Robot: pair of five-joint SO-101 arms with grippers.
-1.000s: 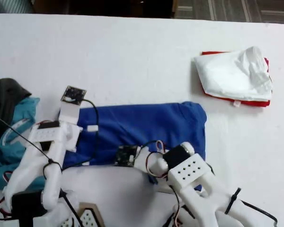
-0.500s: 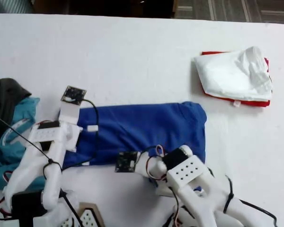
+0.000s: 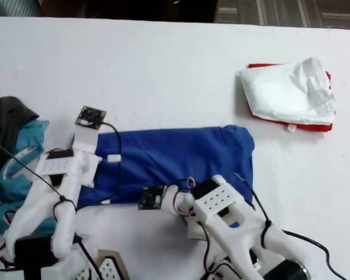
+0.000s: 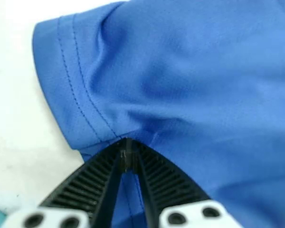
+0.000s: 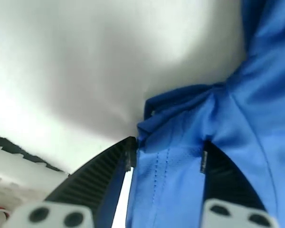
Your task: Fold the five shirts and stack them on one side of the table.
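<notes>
The long blue cotton shirt (image 3: 181,156), folded into a band, lies across the middle of the high view, just above the two arms. The left gripper (image 4: 127,154) is clenched on a pinch of its stitched hem at the band's left end, black ribbed fingers meeting on the cloth. The right gripper (image 5: 166,159) sits at the band's lower edge with its fingers spread, a bunched fold of blue cloth between them. In the upper right a folded white shirt (image 3: 283,90) rests on a folded red shirt (image 3: 312,125). At the left edge a crumpled teal shirt (image 3: 6,192) lies partly under a dark grey garment (image 3: 6,114) — all on the white table (image 3: 163,64).
</notes>
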